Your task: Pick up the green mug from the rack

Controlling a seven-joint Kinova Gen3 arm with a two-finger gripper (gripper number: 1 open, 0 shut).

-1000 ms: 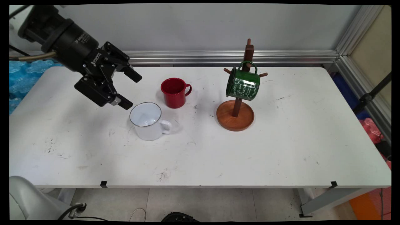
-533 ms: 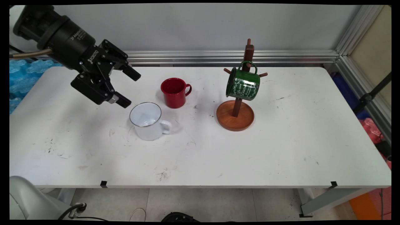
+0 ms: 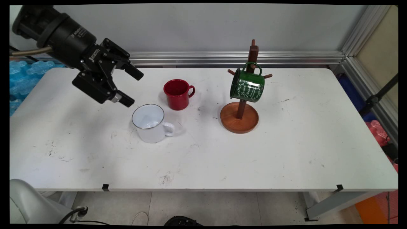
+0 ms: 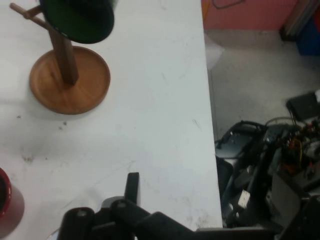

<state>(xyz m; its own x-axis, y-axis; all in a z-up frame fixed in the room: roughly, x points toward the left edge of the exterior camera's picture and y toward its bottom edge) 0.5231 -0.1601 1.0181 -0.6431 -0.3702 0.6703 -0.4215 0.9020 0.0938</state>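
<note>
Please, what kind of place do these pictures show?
Probably a robotics lab. A gripper hangs open over a scuffed white table framed by aluminium rails, with mugs set out as props and cables and gear heaped on the floor.

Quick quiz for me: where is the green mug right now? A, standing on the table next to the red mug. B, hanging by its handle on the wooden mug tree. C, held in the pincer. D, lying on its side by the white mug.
B: the green mug hangs by its handle from a peg of the wooden mug tree, clear of the table, while the open pincer holds nothing.
</note>
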